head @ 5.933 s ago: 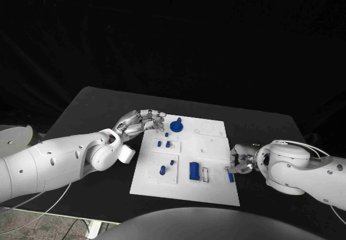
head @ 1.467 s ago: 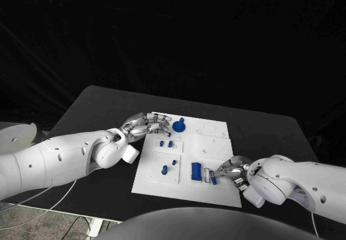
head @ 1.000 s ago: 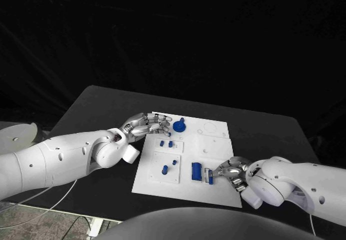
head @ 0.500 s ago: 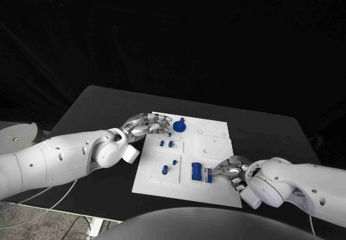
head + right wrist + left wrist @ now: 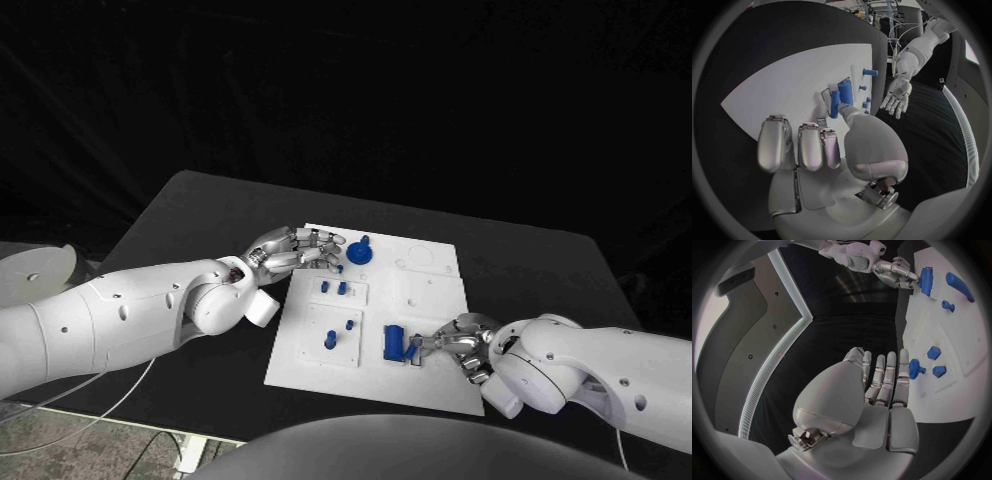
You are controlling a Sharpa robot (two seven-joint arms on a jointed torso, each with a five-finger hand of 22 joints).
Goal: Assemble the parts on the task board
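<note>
black table (image 5: 202, 215) stands in a dark room, and the white board (image 5: 433, 300) lies in its middle. small blue parts lie on the board: a round one with a handle (image 5: 356, 251) near the far edge, two small pegs (image 5: 333, 288) below it, one more pair (image 5: 336, 334) on the near left plate, and a long blue block (image 5: 391, 342) in the near middle.

left hand (image 5: 296, 248) is at the board's far left corner, just beside the round part. in the left wrist view its fingers (image 5: 886, 377) are stretched flat and together, holding nothing, with a blue peg (image 5: 916, 370) near the tips.

right hand (image 5: 450, 345) is over the near right part of the board, fingers curled, close beside the block. a small blue piece (image 5: 417, 350) shows at its fingertips, touching them, but i cannot tell if the hand grips it. in the right wrist view the thumb (image 5: 856, 119) reaches to the block (image 5: 841, 96).
</note>
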